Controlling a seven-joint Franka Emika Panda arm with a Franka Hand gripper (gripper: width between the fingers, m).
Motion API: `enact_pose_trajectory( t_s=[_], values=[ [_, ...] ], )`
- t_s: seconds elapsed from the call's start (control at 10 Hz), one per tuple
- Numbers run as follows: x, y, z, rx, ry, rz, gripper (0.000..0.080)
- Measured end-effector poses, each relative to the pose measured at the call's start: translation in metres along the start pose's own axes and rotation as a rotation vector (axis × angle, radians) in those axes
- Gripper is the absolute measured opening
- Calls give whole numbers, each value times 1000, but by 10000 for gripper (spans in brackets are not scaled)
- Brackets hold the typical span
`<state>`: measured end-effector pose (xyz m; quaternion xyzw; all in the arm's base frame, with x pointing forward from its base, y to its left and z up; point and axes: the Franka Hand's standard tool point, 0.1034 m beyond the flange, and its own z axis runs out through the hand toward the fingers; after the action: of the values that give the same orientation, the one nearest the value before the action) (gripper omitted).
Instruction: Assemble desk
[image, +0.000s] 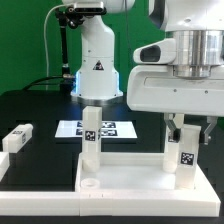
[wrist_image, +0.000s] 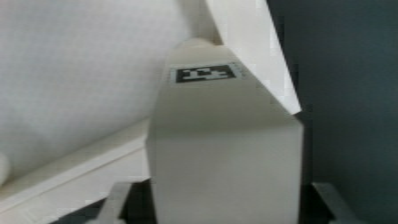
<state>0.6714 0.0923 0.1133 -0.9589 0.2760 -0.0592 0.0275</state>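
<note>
free: between legs (image: 135, 150) | blocked: upright leg (image: 90, 140), claw (image: 187, 138)

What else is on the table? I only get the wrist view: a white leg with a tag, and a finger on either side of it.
Observer: A second leg stands upright at the desk top's rear edge, towards the exterior view's left.
Operator: Any loose parts?
Observer: A third leg lies flat on the black table, off the desk top, further to the exterior view's left.
Operator: Where is my leg?
Observer: Your leg is upright near the desk top's end on the exterior view's right, with the gripper reaching down over it. It is clamped.
</note>
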Motion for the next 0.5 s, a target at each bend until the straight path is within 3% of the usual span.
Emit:
enact_pose_trajectory(
  t_s=[0.2, 0.5],
  values=[
    [4, 6, 1, -20, -11, 354, 292],
    [1, 13, 1, 7, -82, 849, 292]
  ],
)
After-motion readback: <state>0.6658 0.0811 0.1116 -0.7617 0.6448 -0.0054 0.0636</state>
